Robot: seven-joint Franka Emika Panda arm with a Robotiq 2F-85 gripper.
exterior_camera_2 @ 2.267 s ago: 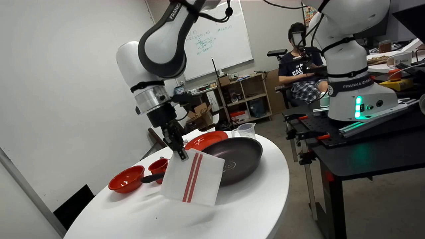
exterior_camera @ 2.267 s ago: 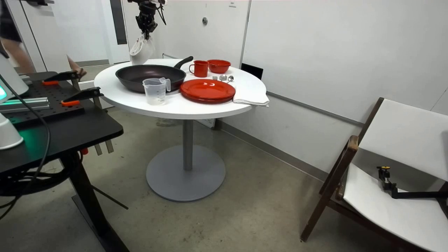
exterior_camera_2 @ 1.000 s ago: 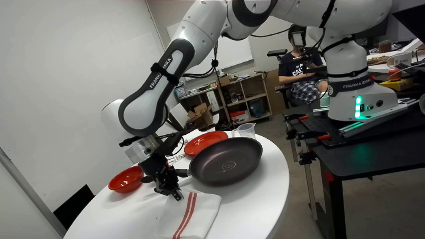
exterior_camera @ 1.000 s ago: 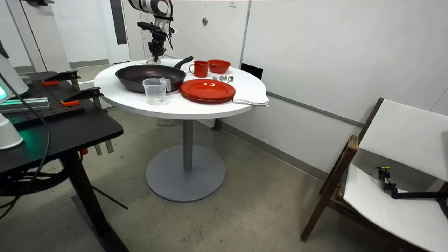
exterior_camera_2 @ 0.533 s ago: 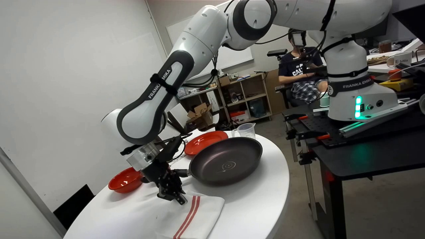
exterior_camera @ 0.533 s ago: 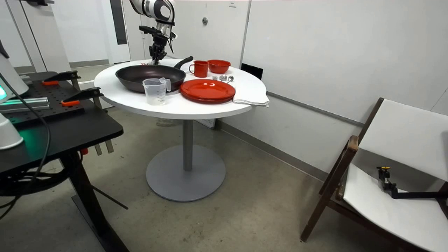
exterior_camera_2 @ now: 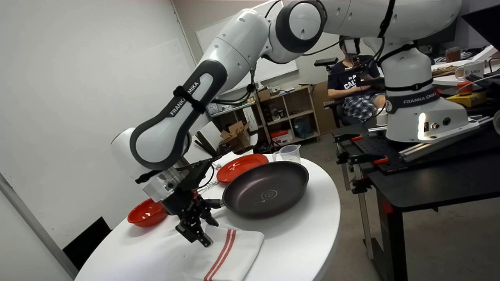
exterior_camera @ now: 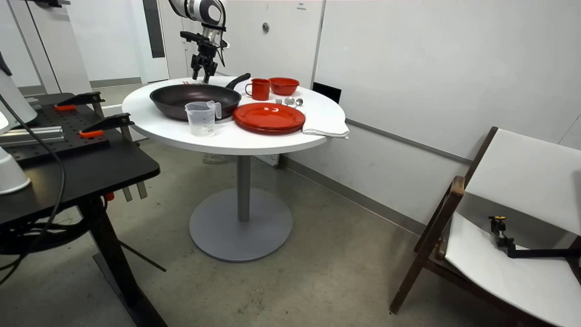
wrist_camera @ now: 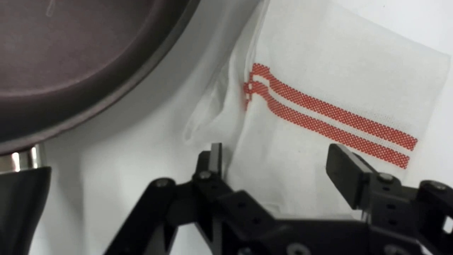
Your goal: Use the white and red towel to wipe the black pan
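The white and red towel (exterior_camera_2: 243, 246) lies folded on the round table beside the black pan, its two red stripes up; the wrist view shows the towel (wrist_camera: 354, 60) with a crumpled edge facing the pan. My gripper (wrist_camera: 274, 152) is open over the towel's near part, nothing gripped between its fingers. In an exterior view the gripper (exterior_camera_2: 211, 234) stands low at the towel's edge, jaws spread. Whether the fingertips touch the cloth I cannot tell. The black pan (exterior_camera_2: 269, 189) holds nothing; its handle (wrist_camera: 21, 209) runs close by my gripper. From behind the pan (exterior_camera: 174, 100), little of the towel shows.
Stacked red plates (exterior_camera: 269, 116), a clear measuring cup (exterior_camera: 201, 120), a red mug (exterior_camera: 260, 89) and a red bowl (exterior_camera: 284, 85) share the table. A whisk (exterior_camera_2: 208, 187) lies behind the arm. A folded white cloth (exterior_camera: 326, 127) hangs slightly over the table edge.
The towel, earlier hanging from my gripper, has come down and now lies on the table. Within the last half second the jaws have spread and let it go. The pan has stayed put.
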